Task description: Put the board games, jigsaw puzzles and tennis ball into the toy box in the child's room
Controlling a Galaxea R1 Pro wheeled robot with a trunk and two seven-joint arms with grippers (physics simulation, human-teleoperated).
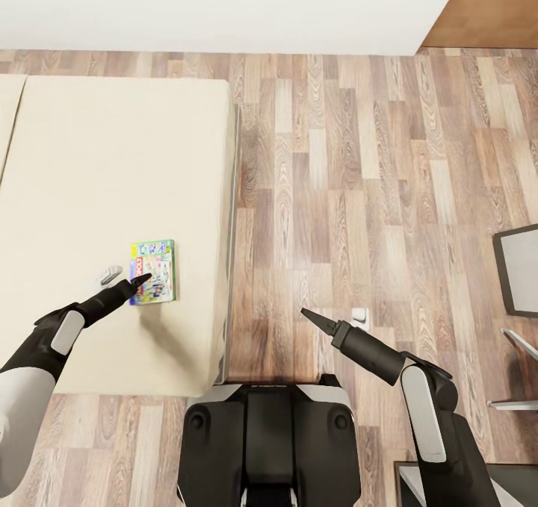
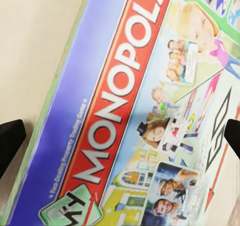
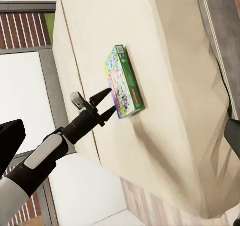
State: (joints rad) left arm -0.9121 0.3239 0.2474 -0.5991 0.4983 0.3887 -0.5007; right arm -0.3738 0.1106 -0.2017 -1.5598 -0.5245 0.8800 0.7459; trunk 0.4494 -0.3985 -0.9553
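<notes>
1. My left gripper point(image 1: 142, 279) is spread: from the right wrist camera I see its two black pointed fingers point(image 3: 101, 96) splayed apart, their tips at the near edge of the board game point(image 1: 153, 271). Whether they touch the box I cannot tell.
2. The left wrist camera looks straight down on the game box point(image 2: 135, 111): glossy printed card, a red diagonal band with big white MONOPOLY letters, a blue-violet strip beside it, cartoon figures and a green border.
3. From the right wrist camera the game looks like one thin rectangular box lying flat, with a green side wall and a blue strip along one edge of its top; the render is coarse, so I hold the count loosely.
4. The box lies on the bed point(image 1: 90, 163), a broad low slab under a smooth, matte cream-beige cover, near its right-hand edge as my head camera sees it.
5. A small grey-white object point(image 1: 110, 274) lies on the cover just beside the box and my left forearm.
6. My right gripper point(image 1: 308, 315) hangs over the wood-plank floor point(image 1: 373, 178), well apart from the bed; its dark tip reads as one point, so I cannot tell how its fingers stand.
7. Beyond is a plain white wall point(image 1: 224, 7).
</notes>
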